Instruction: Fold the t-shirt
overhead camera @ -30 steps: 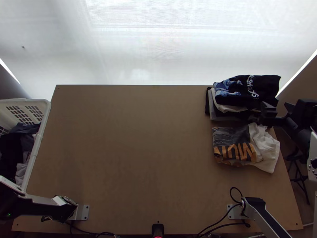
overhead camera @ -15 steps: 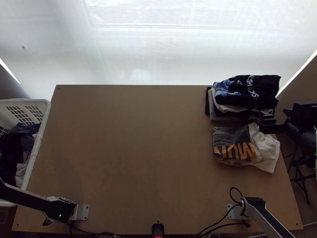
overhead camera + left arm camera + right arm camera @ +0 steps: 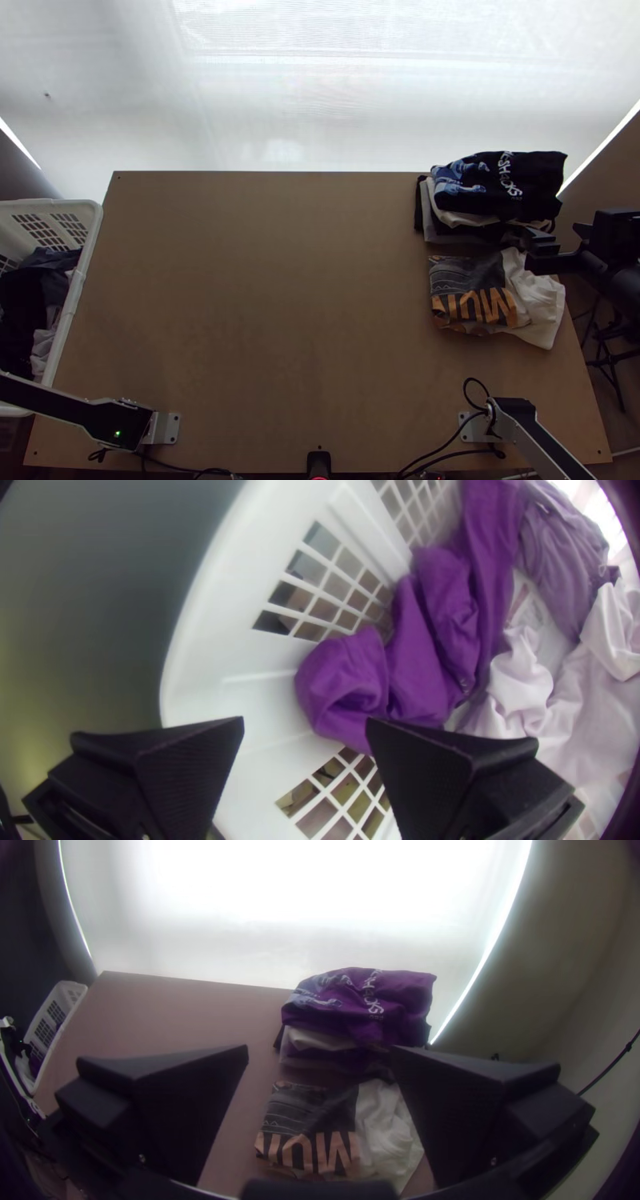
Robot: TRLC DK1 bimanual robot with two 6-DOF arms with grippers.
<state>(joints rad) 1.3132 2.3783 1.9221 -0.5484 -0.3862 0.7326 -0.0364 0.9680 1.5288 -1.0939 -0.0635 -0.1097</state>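
The right gripper [image 3: 557, 232] is at the table's right edge, by the folded clothes. In the right wrist view the right gripper [image 3: 320, 1050] has its fingers wide apart with nothing between them. A white t-shirt [image 3: 536, 308] with a dark panel and orange letters lies folded into a compact bundle, its white part wrinkled. Behind it is a pile of folded clothes [image 3: 500, 188], a black printed garment on top. In the left wrist view the left gripper [image 3: 305, 721] stands open over the laundry basket [image 3: 260, 693], near a bunched dark garment that looks purple [image 3: 427, 653].
The white basket [image 3: 76, 280] stands along the table's left edge, holding bunched dark and pale clothes [image 3: 28, 296]. Bare wood [image 3: 264, 280] stretches across the middle of the table. Cables [image 3: 436, 440] lie by the right arm's base, and a small black device [image 3: 319, 464] sits at the near edge.
The left arm's links have swung at the lower left, uncovering more of the basket's near end. The right gripper has shifted a little toward the near edge. The clothes on the table lie unchanged.
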